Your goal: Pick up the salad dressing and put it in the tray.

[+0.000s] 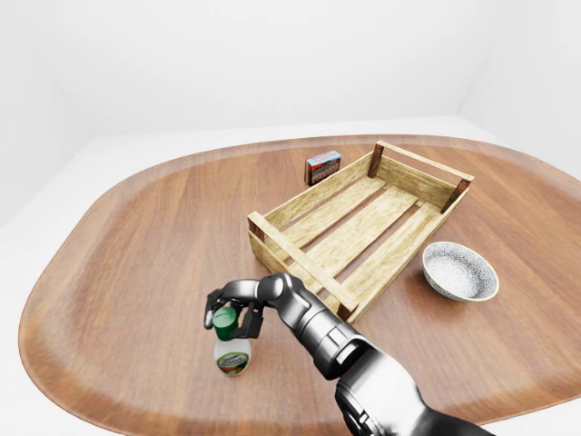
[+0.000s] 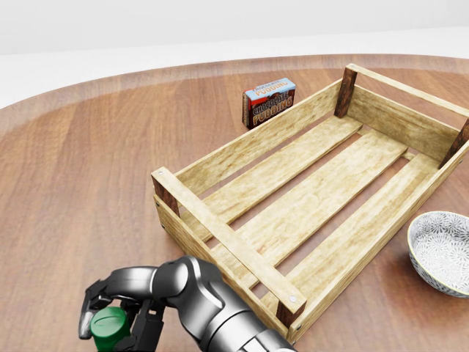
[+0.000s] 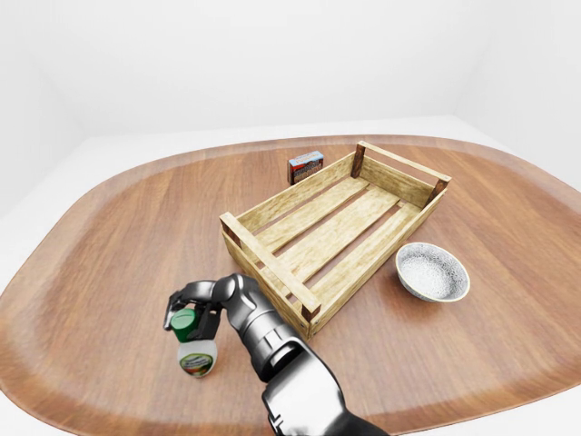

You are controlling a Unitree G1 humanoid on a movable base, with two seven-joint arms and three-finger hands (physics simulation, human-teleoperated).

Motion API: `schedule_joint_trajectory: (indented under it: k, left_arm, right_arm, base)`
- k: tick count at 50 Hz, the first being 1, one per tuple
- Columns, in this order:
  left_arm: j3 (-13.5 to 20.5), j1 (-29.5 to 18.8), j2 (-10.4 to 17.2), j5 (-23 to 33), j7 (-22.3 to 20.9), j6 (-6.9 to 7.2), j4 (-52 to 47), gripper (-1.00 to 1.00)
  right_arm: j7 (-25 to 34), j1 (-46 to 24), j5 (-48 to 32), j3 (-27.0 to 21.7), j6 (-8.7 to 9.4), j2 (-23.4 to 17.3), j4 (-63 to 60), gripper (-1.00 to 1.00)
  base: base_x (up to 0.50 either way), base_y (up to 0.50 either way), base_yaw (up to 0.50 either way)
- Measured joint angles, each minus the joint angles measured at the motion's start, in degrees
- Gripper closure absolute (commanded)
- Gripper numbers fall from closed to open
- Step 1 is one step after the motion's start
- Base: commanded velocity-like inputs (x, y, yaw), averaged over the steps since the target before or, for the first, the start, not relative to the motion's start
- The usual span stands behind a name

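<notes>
Right three-finger metal hand (image 1: 234, 309): fingers curling round the green cap of the small white salad dressing bottle (image 1: 231, 350), not visibly clamped. Bottle standing upright, long axis vertical, cap up, at the slatted wooden tray's (image 1: 283, 243) 7 o'clock in the left-eye view. Advisable: closing lower on the neck, lifting straight.

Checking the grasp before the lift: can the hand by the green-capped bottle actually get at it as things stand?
Probably yes. That hand already sits at the salad dressing, fingers curled about its green cap. Nothing lies between; the tray is off to the right. A firm grip isn't clear.
</notes>
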Motion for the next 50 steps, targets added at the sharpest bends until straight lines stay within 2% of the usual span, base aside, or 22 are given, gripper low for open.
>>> schedule_joint_trajectory:
  k: [14,23,32,50]
  left_arm:
    - [0.3,0.2,-0.1,-0.1,-0.2,0.00,-0.1,-1.00]
    - [0.1,0.2,-0.4,-0.3,0.0,0.00,-0.8,-1.00]
    - [-0.4,0.0,-0.7,-0.2,-0.1,0.00,-1.0,-1.00]
    - [-1.5,0.0,-1.5,0.1,-0.3,0.00,-1.0,-1.00]
  right_arm:
    - [0.0,0.2,-2.0,1.5,-0.01,0.0,-2.7,1.00]
    - [0.0,-1.2,-4.7,2.4,0.00,0.0,-8.8,1.00]
    - [0.0,-5.9,-5.6,1.9,0.00,0.0,-14.1,1.00]
    - [0.0,-21.2,-3.1,-2.1,0.00,-0.4,-18.4,1.00]
  base:
    - [0.00,0.00,0.00]
    - [0.00,0.00,0.00]
    - [0.00,0.00,0.00]
    - [0.00,0.00,0.00]
